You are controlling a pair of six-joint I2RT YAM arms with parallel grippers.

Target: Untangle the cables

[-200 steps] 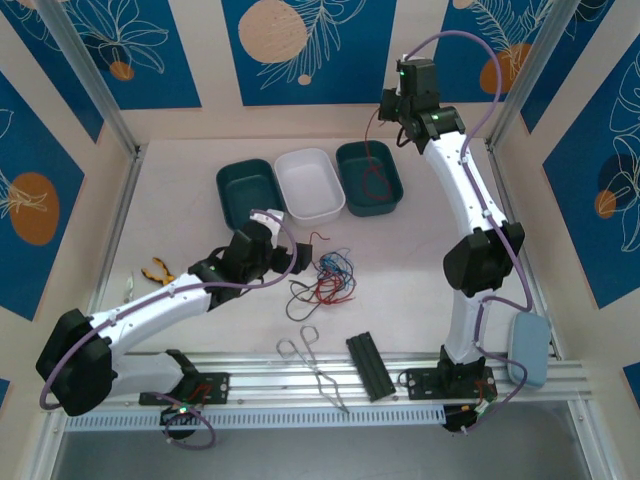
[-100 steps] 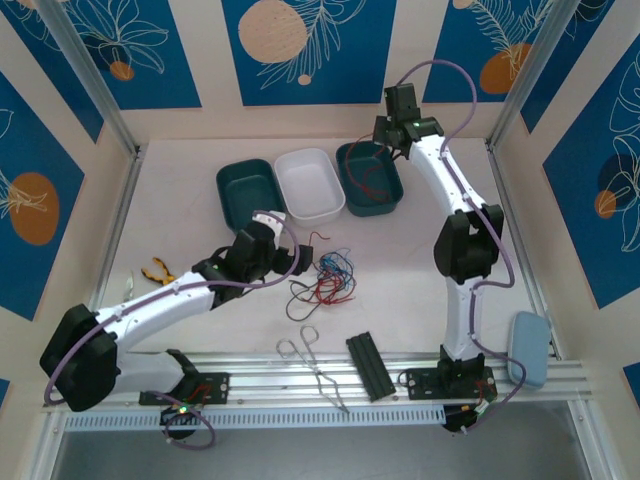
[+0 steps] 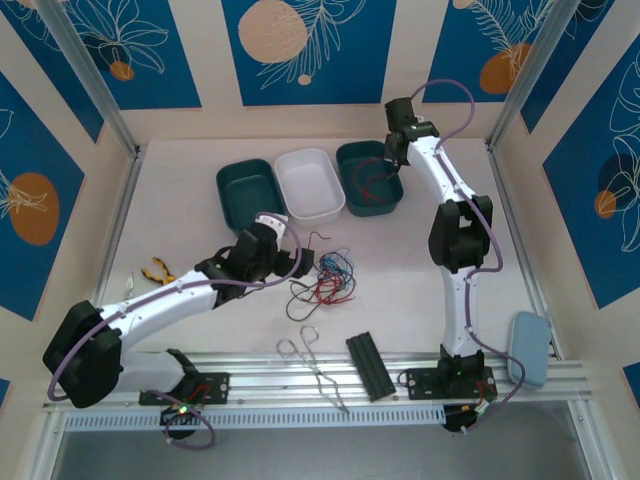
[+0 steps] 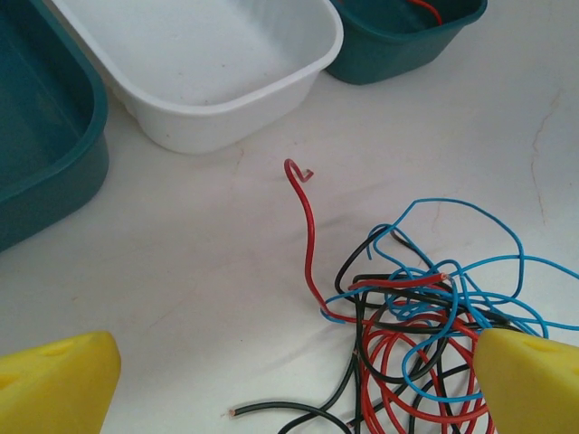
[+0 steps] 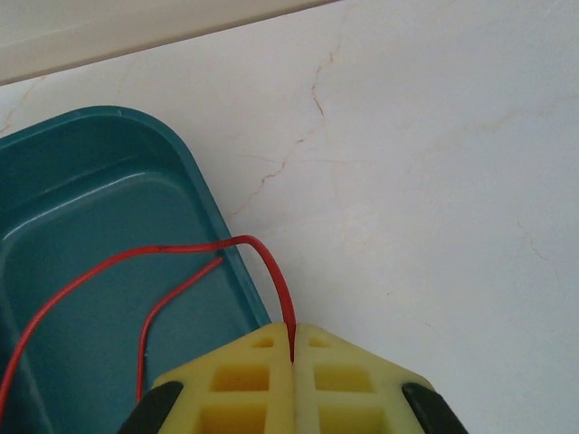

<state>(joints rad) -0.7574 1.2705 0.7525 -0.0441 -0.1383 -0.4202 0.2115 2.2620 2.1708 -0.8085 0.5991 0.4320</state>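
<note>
Sorting is the step in hand. The right hand (image 5: 291,348) is clamped on one red cable (image 5: 118,256), whose loose length drapes over the rim into the teal tray (image 5: 194,194). Next, I judge, it must let go so the strand drops wholly inside. The left hand (image 4: 294,380) hangs with fingers spread wide above the tangle (image 4: 425,307) of red, blue and black cables, which lies on the surface (image 4: 181,262) near the white tray (image 4: 226,122). It needs to single out one strand, perhaps the upstanding red end (image 4: 311,221), without dragging the rest.
</note>
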